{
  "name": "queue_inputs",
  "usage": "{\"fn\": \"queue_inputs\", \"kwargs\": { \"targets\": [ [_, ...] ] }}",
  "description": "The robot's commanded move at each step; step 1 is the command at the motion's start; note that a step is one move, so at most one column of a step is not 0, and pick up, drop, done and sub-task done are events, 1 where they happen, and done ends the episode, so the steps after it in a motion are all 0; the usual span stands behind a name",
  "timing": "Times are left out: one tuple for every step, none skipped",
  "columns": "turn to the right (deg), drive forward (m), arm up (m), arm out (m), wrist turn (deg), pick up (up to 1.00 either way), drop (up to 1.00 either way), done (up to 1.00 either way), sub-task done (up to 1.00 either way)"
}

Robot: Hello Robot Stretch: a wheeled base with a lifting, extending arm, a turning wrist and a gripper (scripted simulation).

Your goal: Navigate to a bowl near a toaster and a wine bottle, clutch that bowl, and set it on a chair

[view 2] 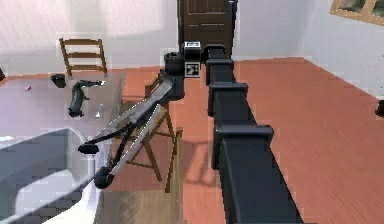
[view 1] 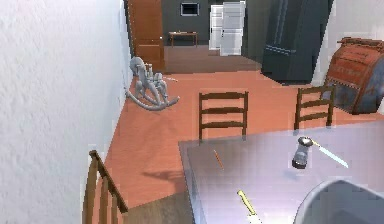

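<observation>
A large pale grey bowl [view 2: 35, 178] lies on the grey table [view 2: 40, 115] at the arm side view's lower left. It shows again at the forward view's bottom right as the bowl [view 1: 340, 203]. My arm [view 2: 245, 150] rises from the bottom edge. The gripper [view 2: 95, 165] reaches left and down, and its thin fingers [view 2: 125, 125] end by the bowl's rim. It holds nothing. A wooden chair [view 2: 152, 140] stands under the gripper at the table's edge.
On the table [view 1: 260, 175] stand a small shaker [view 1: 300, 153], a knife [view 1: 331, 153] and a pencil [view 1: 217, 157]. Chairs [view 1: 222, 112] [view 1: 313, 103] [view 1: 100, 190] ring it. A rocking horse [view 1: 150, 85], a dark cabinet [view 1: 295, 40] and a wooden desk [view 1: 358, 72] stand beyond. Open orange floor [view 2: 320, 120] lies on the arm side view's right.
</observation>
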Motion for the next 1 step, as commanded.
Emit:
{"fn": "queue_inputs", "kwargs": {
  "targets": [
    [0.0,0.00,0.00,0.00,39.0,0.00,0.00,0.00,0.00]
  ]
}}
